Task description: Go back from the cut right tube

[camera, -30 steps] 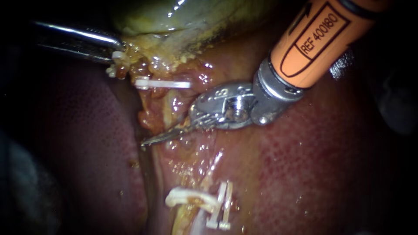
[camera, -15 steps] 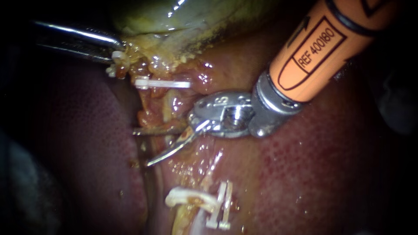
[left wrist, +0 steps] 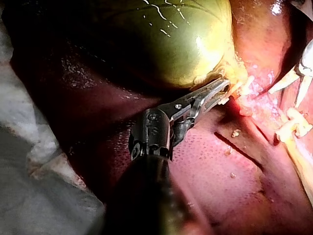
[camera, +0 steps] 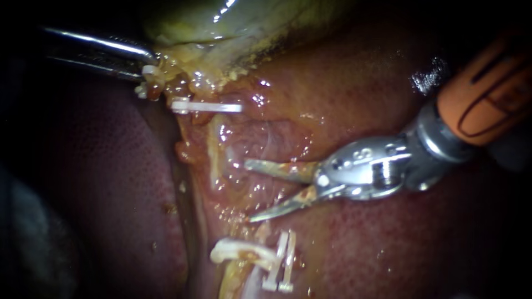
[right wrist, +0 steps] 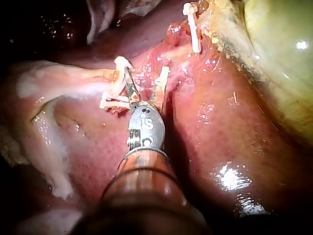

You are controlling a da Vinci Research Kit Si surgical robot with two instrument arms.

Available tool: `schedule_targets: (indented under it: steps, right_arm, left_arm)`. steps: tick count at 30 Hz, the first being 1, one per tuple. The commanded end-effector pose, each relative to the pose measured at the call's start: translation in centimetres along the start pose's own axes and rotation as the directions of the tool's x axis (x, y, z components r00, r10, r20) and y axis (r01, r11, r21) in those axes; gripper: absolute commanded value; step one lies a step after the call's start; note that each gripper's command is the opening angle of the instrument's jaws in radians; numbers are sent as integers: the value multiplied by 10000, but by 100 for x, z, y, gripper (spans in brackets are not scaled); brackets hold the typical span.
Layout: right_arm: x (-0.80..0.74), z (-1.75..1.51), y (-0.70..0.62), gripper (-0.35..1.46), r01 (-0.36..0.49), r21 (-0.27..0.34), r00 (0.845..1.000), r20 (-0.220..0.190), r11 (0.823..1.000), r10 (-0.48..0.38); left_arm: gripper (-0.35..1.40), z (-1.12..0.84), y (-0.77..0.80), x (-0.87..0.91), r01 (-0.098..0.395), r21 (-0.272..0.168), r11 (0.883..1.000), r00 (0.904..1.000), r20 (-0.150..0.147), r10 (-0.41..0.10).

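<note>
In the endoscope view my right instrument (camera: 248,191), on an orange shaft, lies over the liver (camera: 388,243) with its two blades open and nothing between them. It sits to the right of the raw tissue strip (camera: 213,152) below a white clip (camera: 206,106). Lower down, a pale curved clip lies across a cut tube end (camera: 235,250) beside two white clips (camera: 282,260). My left instrument (camera: 147,69) is shut on tissue at the gallbladder's (camera: 221,22) lower edge. The right wrist view shows the open blades (right wrist: 145,78) just over the paired clips (right wrist: 110,100). The left wrist view shows my left instrument's jaws (left wrist: 220,90) gripping under the gallbladder (left wrist: 186,39).
Dark liver surface (camera: 100,182) fills the left of the endoscope view, with a deep fold (camera: 188,221) running down beside the clips. White gauze (left wrist: 29,161) lies beside my left instrument's shaft in the left wrist view.
My right instrument's blades opened, then drew back to the right, away from the tissue strip between the clips. The left instrument and the clips have not moved.
</note>
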State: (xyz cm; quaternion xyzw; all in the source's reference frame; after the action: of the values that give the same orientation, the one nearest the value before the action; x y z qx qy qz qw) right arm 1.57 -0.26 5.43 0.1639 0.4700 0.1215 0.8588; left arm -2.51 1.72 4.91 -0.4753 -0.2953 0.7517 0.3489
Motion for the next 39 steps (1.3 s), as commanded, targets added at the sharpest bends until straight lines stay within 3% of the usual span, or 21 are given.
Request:
schedule_targets:
  steps: [1, 13, 15, 20, 31, 39]
  right_arm:
    - [-3, -9, 2, 145, 59, -118, 9998, 205, 9999, -56]
    - [-27, -76, 15, 145, 113, -983, 9976, 689, 9951, -45]
    - [-29, -80, 15, 145, 22, -688, 9981, 619, 9976, 20]
    - [-32, -84, 18, 145, 26, -613, 9980, 634, 9981, 13]
    - [-33, -84, 18, 145, 30, -613, 9980, 634, 9981, 9]
    - [-34, -84, 18, 145, 32, -609, 9980, 633, 9981, 7]
  left_arm:
    - [-35, 0, 0, 0, -4, -2, 10000, 10000, 2, 4]
    - [-35, 5, -2, -2, -17, 61, 10000, 10000, -18, 17]
    - [-35, 11, -4, -5, -34, 98, 9999, 10000, -29, 34]
    - [-35, 32, -10, -13, -90, 222, 9997, 9999, -66, 92]
    - [-35, 98, -27, -47, -336, 102, 9994, 9993, 135, 334]
    - [-35, 105, -30, -53, -402, 62, 9992, 9990, 189, 400]
